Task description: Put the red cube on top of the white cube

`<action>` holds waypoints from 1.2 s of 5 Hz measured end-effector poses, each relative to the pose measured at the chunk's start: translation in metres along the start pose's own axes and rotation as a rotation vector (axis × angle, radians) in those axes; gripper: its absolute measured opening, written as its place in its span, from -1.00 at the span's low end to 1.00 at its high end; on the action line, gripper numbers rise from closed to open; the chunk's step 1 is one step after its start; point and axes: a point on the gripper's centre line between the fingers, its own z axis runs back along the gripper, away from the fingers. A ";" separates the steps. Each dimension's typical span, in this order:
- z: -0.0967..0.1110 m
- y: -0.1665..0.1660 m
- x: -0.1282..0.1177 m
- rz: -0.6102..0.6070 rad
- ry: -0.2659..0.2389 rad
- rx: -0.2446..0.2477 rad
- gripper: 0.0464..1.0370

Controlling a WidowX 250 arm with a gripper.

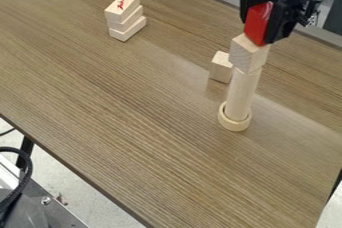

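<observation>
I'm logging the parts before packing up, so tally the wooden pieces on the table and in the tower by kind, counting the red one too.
Red block: 1
Chunky pale blocks: 2
Flat pale blocks: 3
Pale cylinder: 1
Pale ring: 1
Total: 8

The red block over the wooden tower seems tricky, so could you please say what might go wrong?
The end effector might topple the tower with a nudge, since the cube rests on one slim cylinder. The red block might tip on release: it looks off-centre, leaving part of the cube's top bare.
</observation>
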 end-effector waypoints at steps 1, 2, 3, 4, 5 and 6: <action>0.000 0.001 0.001 0.005 -0.007 0.004 0.10; -0.002 0.000 -0.002 0.011 0.008 0.006 0.23; -0.009 0.000 -0.011 0.019 0.043 0.008 0.50; -0.013 -0.001 -0.016 0.019 0.067 0.005 0.93; -0.004 -0.001 -0.017 0.021 0.044 0.006 0.92; 0.002 -0.003 -0.018 0.020 0.035 -0.007 0.92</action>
